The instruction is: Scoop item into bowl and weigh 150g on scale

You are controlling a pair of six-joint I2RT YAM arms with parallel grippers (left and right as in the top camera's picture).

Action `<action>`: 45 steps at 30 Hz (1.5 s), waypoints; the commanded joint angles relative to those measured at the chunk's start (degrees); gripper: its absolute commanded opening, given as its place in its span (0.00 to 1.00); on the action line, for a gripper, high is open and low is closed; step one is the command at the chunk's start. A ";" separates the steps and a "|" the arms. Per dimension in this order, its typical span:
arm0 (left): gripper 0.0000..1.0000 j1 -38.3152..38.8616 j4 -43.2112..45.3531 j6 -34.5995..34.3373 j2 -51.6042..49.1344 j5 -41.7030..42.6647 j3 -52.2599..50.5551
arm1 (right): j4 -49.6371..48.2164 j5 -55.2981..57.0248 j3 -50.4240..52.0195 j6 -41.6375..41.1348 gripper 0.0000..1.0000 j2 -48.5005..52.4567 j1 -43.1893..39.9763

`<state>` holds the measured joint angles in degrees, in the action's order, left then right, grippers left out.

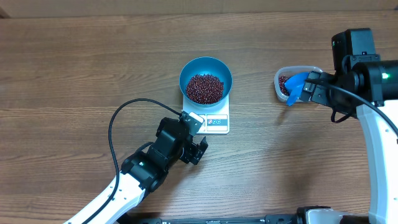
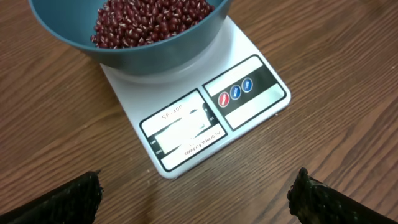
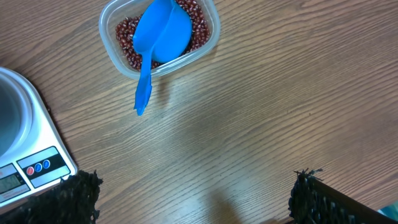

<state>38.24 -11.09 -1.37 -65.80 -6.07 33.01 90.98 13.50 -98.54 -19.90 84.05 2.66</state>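
While left fingers (image 2: pixel 62 202) and right fingers (image 3: pixel 68 199) gape empty, round bowl (image 2: pixel 155 53) of oval beans (image 2: pixel 149 18), flat square scale (image 2: pixel 186 124).

Clear rectangular tub (image 3: pixel 216 34) sits on the wood-grain surface (image 3: pixel 267 118), right side in the overhead view. Small blue scoop (image 3: pixel 163 32) lies in it: cup end inside, handle out over the rim, tip just past the tub's edge above bare wood.

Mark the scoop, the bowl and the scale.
scoop (image 3: pixel 165 31), right wrist view, on its cup.
bowl (image 1: pixel 205 63), overhead view, on the bare inner wall.
scale (image 2: pixel 180 127), left wrist view, on its display window.
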 commanded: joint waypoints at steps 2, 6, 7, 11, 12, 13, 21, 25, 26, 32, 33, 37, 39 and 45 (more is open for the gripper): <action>1.00 -0.02 3.41 -4.28 -0.09 1.22 -0.28 | -0.22 0.57 -1.49 0.48 1.00 -0.79 -0.04; 1.00 -1.09 4.22 -10.08 -0.11 0.13 -0.26 | -0.22 0.57 -1.49 0.48 1.00 -0.79 -0.04; 0.99 -1.60 4.09 -10.73 -0.11 0.46 -0.26 | -0.22 0.57 -1.49 0.48 1.00 -0.79 -0.04; 1.00 -5.62 2.95 -10.43 -0.11 4.46 0.42 | -0.22 0.57 -1.49 0.48 1.00 -0.79 -0.04; 1.00 -6.54 2.01 -10.40 -0.15 5.20 0.90 | -0.22 0.57 -1.49 0.48 1.00 -0.79 -0.04; 1.00 -8.11 -0.11 -9.40 -0.37 6.40 2.16 | -0.22 0.57 -1.49 0.48 1.00 -0.79 -0.04; 1.00 -9.40 -10.19 -3.04 -6.91 7.15 14.05 | -0.22 0.57 -1.49 0.48 1.00 -0.79 -0.04; 1.00 -9.42 -11.39 -1.55 -9.22 6.91 17.81 | -0.22 0.57 -1.49 0.48 1.00 -0.79 -0.04; 0.99 -9.44 -11.23 -1.36 -9.70 6.19 18.71 | -0.22 0.57 -1.49 0.48 1.00 -0.79 -0.04; 1.00 -9.60 -8.85 0.66 -10.91 4.15 20.83 | -0.22 0.57 -1.49 0.48 1.00 -0.79 -0.04; 0.99 -9.86 -8.46 0.76 -10.99 4.28 20.96 | -0.22 0.57 -1.49 0.48 1.00 -0.79 -0.04; 1.00 -11.04 -8.46 1.05 -11.02 5.09 21.18 | -0.22 0.57 -1.49 0.48 1.00 -0.79 -0.04; 1.00 -11.34 -8.46 1.44 -11.02 5.09 21.16 | -0.22 0.57 -1.49 0.48 1.00 -0.79 -0.04; 1.00 -11.30 -11.26 1.62 -11.02 8.41 21.18 | -0.22 0.57 -1.49 0.48 1.00 -0.79 -0.04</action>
<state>27.24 -20.49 -1.04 -76.20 -0.45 52.64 91.00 13.54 -98.54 -19.88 84.05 2.66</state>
